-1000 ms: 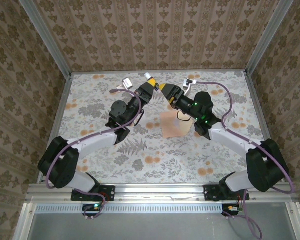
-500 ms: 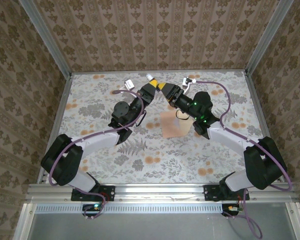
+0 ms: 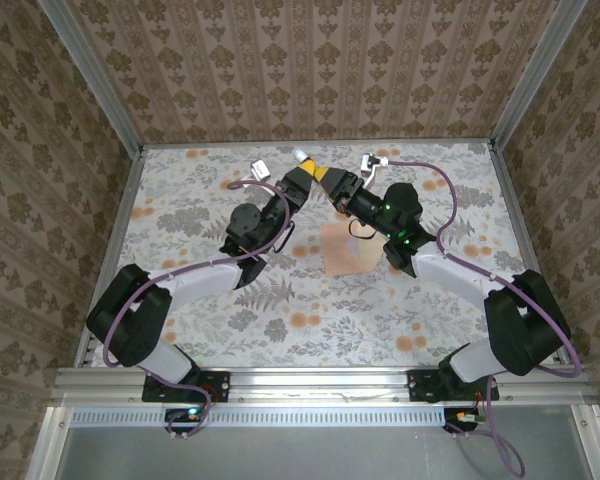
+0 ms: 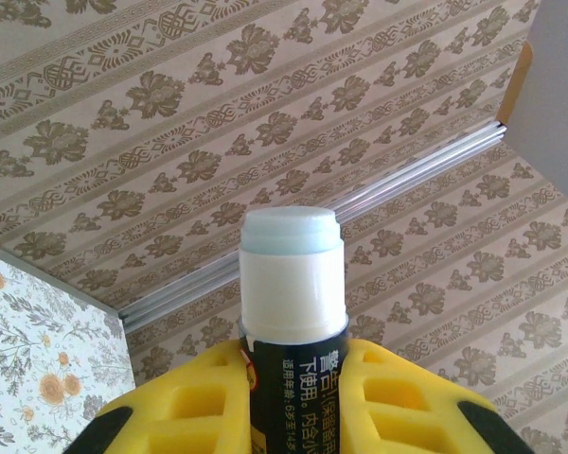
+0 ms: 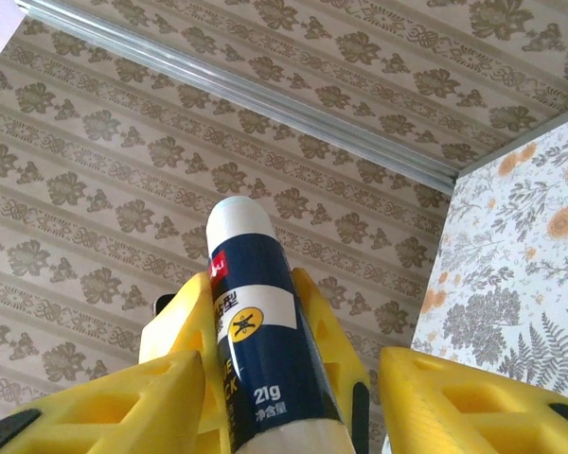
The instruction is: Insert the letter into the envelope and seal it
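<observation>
- I am looking at the envelope (image 3: 342, 252). It is lying flat on the worktop (image 3: 180, 210) near the middle, partly under the forearm of the right arm. Both grippers are well apart from it.
- I am judging it as thin paper: very light, limp and easy to crease. It is likely to slide on the worktop if it is pushed from one side only.
- For holding it, I am thinking of the flap edge, or of pressing it down flat. I would not pinch it in the middle.
- Whether the letter is already inside it, I cannot tell.
- The left gripper (image 4: 293, 355) is clamping the glue stick (image 4: 293, 255) by its dark body. The white and pale blue end is sticking out past the fingertips, raised over the far part of the worktop.
- The right gripper (image 5: 289, 364) is meeting it there, with its fingers standing apart on both sides of the same stick. I cannot tell if they are pressing on it.
- I am judging the stick as stiff, light, round and smooth. It may turn or slip in the pads, so a firm hold on the body is better than one near the end.
- I am counting one envelope, one glue stick and two grippers.
</observation>
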`<control>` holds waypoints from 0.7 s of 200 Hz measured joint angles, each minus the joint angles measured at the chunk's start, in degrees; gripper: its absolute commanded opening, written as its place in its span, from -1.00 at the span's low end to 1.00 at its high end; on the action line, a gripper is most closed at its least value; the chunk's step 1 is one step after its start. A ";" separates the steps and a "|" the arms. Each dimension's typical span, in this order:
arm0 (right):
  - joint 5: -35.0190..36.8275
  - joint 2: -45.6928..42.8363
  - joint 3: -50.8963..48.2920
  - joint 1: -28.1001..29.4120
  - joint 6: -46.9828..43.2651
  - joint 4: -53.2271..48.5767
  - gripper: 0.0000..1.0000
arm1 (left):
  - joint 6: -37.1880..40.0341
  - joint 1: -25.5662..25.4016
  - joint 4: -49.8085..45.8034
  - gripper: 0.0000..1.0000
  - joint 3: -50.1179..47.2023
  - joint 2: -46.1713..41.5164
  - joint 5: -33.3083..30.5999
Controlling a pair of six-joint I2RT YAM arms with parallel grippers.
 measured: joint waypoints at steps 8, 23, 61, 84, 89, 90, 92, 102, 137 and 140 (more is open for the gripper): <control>-0.09 0.00 0.09 0.00 0.02 0.02 -0.05 | -0.07 0.00 0.04 -1.00 0.00 0.00 0.00; -0.31 0.00 0.28 0.00 0.02 0.00 -0.11 | -0.09 0.00 0.07 -1.00 0.00 0.00 0.00; -0.48 0.22 0.48 0.00 0.00 0.02 -0.30 | -0.48 0.00 0.22 -1.00 0.00 0.00 -0.28; -0.63 0.31 0.50 0.00 0.02 0.39 -0.41 | -1.16 0.02 0.22 -1.00 0.00 0.02 -0.66; -0.70 0.31 0.50 0.00 -0.02 0.46 -0.44 | -1.38 0.02 0.24 -1.00 0.00 0.02 -0.68; -0.70 0.31 0.50 0.00 -0.02 0.46 -0.44 | -1.40 0.02 0.26 -1.00 0.00 0.02 -0.70; -0.68 0.31 0.50 0.00 -0.04 0.48 -0.44 | -1.44 0.02 0.26 -1.00 0.00 0.02 -0.76; -0.70 0.31 0.50 0.00 -0.02 0.50 -0.46 | -1.81 0.02 0.26 -1.00 0.00 0.02 -0.83; -0.70 0.31 0.50 0.00 -0.42 0.46 -0.51 | -2.01 0.02 0.22 -0.94 0.00 0.02 -0.83; -0.70 0.31 0.50 0.00 -0.46 0.46 -0.51 | -2.01 0.02 0.22 -0.92 0.00 0.02 -0.83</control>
